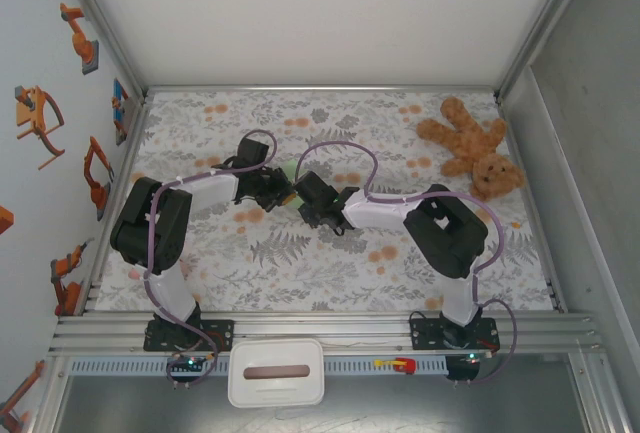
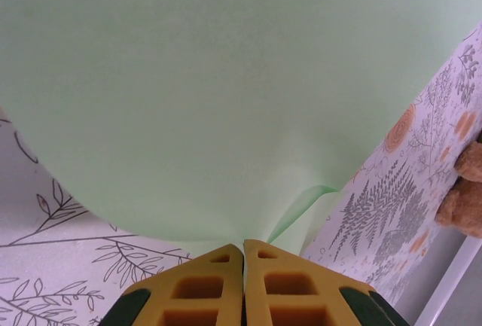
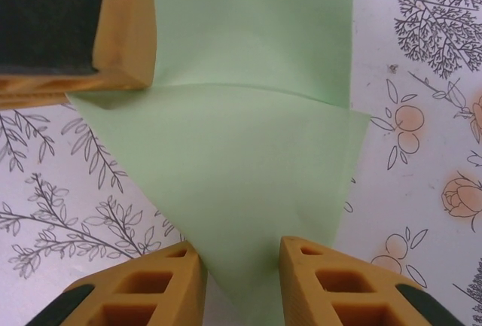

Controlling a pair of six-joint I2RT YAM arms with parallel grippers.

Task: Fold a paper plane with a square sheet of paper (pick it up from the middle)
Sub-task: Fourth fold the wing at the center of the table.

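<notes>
Right wrist: smooth creased mint paper (image 3: 248,168)

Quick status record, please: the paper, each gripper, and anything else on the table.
paper: green paper, one fold line showing, held mid-table between the arms
left gripper: shut on the paper's edge
right gripper: jaws apart, the paper's pointed end between them
other: teddy bear, far right corner, apart from both arms

Table (image 1: 300,273): flat top, pale covering printed with grey ferns and orange flowers. Lying on it: one brown teddy bear (image 1: 472,148), limbs spread, near the far right corner.
</notes>
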